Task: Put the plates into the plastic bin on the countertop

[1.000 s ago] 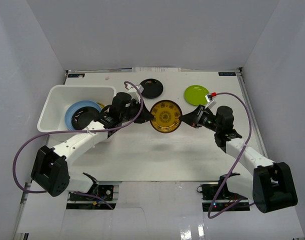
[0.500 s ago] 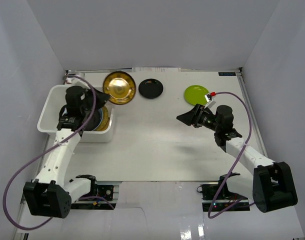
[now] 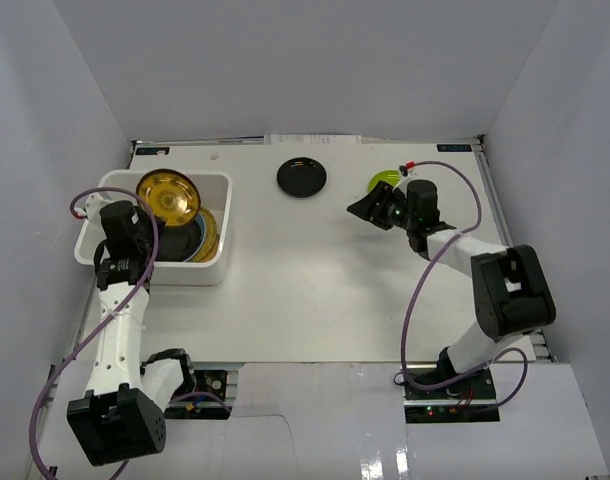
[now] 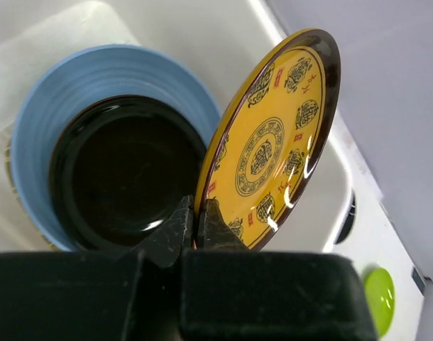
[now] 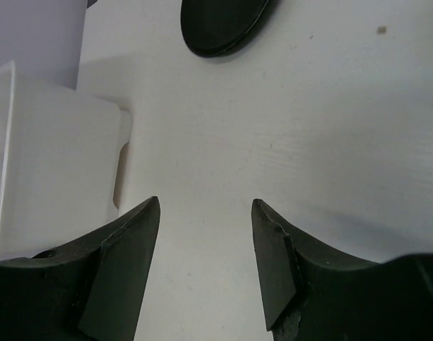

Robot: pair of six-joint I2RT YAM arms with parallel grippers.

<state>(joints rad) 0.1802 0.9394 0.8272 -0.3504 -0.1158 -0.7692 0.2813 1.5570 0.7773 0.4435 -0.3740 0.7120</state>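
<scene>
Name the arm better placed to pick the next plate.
Right. The right claw is open beside the green plate, the black plate ahead. The left claw is shut on a yellow plate over the bin.

Yellow plate (image 3: 168, 194) over bin (image 3: 95, 225); black plate (image 3: 301, 178) on countertop (image 3: 315, 290)

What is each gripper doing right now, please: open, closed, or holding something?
Left gripper: closed on the rim of the yellow patterned plate, tilted over the plastic bin.
Right gripper: open, holding nothing.

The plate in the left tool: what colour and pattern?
Yellow plate, dark brown motifs and rim; left wrist view.
</scene>
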